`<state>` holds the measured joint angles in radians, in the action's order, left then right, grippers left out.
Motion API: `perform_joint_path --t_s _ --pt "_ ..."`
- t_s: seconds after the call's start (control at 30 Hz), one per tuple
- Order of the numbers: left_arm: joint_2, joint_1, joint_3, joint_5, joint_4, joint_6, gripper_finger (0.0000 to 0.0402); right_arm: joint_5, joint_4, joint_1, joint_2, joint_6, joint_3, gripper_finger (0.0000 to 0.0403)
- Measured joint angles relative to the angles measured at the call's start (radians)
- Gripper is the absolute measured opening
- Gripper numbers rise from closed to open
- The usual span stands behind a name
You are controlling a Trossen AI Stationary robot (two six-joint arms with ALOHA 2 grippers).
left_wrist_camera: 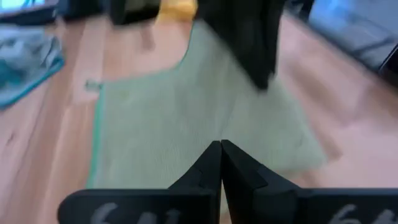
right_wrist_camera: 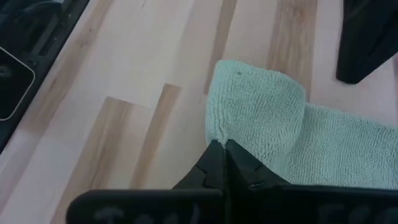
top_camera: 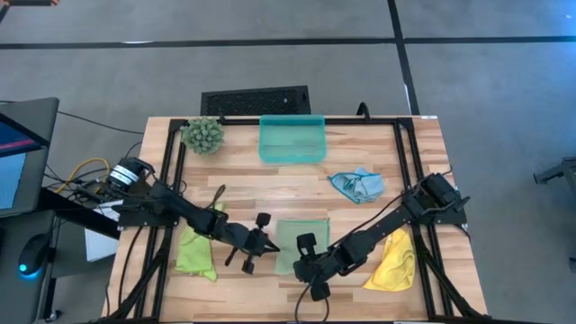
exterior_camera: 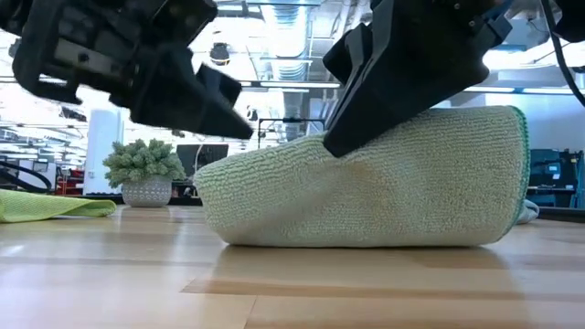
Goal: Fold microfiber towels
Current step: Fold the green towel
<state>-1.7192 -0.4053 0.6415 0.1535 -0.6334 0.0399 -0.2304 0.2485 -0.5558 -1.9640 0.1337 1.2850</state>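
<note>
Right pincer (top_camera: pixel 309 270): you have it pressed together on the front corner of the pale sage towel (top_camera: pixel 301 236); your right wrist view shows the cloth edge pinched between the tips (right_wrist_camera: pixel 219 163).
Pale sage towel: it lies at the front middle of the worktop (top_camera: pixel 360 153); from the low view (exterior_camera: pixel 366 183) you see it raised into a rounded hump with one edge lifted.
Left pincer (top_camera: pixel 255 250): pressed together and holding nothing, just beside the sage towel's left edge; your left wrist view shows the tips (left_wrist_camera: pixel 220 163) meeting over the cloth (left_wrist_camera: pixel 186 118).
Lime green towel (top_camera: pixel 195 252): crumpled at the front left, under your left arm.
Yellow towel (top_camera: pixel 394 261): front right, under your right arm.
Light blue towel (top_camera: pixel 356 184): bunched behind the sage one, toward the right.
Teal tray (top_camera: pixel 292 138): at the back middle edge.
Plant ball (top_camera: pixel 203 134): back left, near the tray.
</note>
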Motion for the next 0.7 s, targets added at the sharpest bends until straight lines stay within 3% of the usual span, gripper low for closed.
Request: perform_joint_path --t_s 0.2,0.43,0.57,0.7 --pt "-0.141 0.003 0.031 -0.110 -0.046 -0.005 0.0000 0.000 0.006 -0.003 0.000 0.007 0.000 0.0018" --pt "-0.277 0.003 0.151 -0.294 -0.016 -0.009 0.0000 -0.001 0.029 -0.014 0.003 0.016 0.000 0.0011" --pt "-0.262 -0.001 0.213 -0.290 0.135 -0.009 0.0000 -0.001 0.037 -0.021 0.006 0.031 0.000 0.0018" --pt "-0.208 -0.018 0.237 -0.218 0.237 -0.008 0.0000 0.002 0.047 -0.037 0.006 0.033 0.000 0.0013"
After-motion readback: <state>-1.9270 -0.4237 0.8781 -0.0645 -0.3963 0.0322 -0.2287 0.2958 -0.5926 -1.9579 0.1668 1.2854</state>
